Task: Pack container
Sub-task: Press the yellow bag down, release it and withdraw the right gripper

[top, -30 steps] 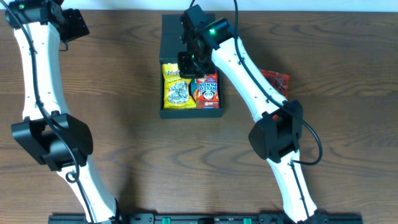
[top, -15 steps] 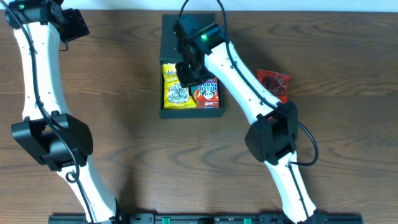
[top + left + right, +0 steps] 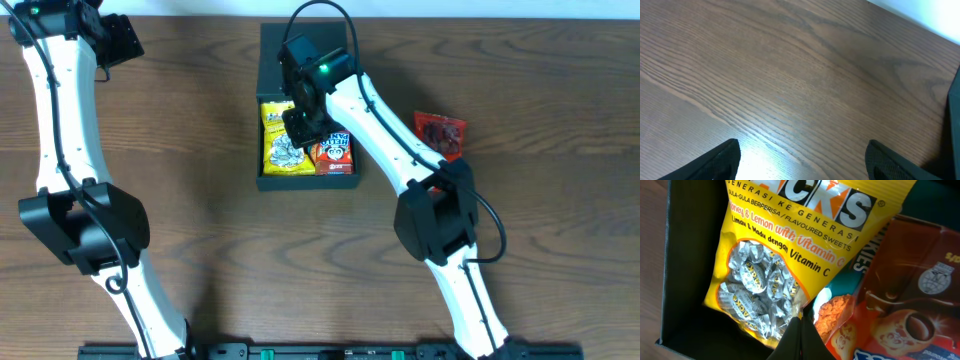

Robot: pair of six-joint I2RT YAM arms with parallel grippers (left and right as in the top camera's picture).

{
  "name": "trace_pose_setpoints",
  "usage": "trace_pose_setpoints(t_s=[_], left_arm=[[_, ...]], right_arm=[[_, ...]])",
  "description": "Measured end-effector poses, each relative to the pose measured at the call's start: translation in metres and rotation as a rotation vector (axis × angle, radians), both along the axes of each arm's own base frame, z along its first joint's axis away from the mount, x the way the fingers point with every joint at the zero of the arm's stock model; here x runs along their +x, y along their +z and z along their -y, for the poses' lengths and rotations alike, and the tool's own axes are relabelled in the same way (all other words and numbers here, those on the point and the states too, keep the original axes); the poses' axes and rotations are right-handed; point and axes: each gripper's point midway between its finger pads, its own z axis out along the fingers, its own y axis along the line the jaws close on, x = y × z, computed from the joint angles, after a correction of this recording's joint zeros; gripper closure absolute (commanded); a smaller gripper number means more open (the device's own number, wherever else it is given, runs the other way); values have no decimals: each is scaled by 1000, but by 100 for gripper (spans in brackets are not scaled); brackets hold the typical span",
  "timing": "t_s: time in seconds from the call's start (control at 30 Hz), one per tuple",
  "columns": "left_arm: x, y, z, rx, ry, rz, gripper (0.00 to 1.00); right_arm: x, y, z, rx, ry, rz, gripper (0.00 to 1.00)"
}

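Note:
The container [image 3: 305,183] is a dark box lying open at the table's back centre, with its flap lid [image 3: 273,55] behind it. Inside lie a yellow candy packet [image 3: 280,143] on the left and a red biscuit packet [image 3: 337,152] on the right. My right gripper [image 3: 300,120] is shut and empty, its tips low over the seam between the two packets. The right wrist view shows the closed fingers [image 3: 801,341], the yellow packet [image 3: 785,255], the red packet [image 3: 900,315] and the container's dark wall [image 3: 682,270]. My left gripper [image 3: 120,40] is open and empty at the far left back corner.
A small red snack packet [image 3: 441,133] lies on the table to the right of the container, beside the right arm. The left wrist view shows bare wood between the open fingers [image 3: 801,162] and a dark edge [image 3: 955,115] at the right.
My right gripper has moved slightly toward the front, still over the seam between the packets. The left arm has not moved.

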Motion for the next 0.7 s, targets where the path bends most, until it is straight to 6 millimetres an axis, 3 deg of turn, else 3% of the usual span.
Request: trace_pose_setpoints(t_s=[0.7], left_arm=[[0,0,0,0,0,0,19]], right_arm=[[3,1,-14,18,94,56,99]])
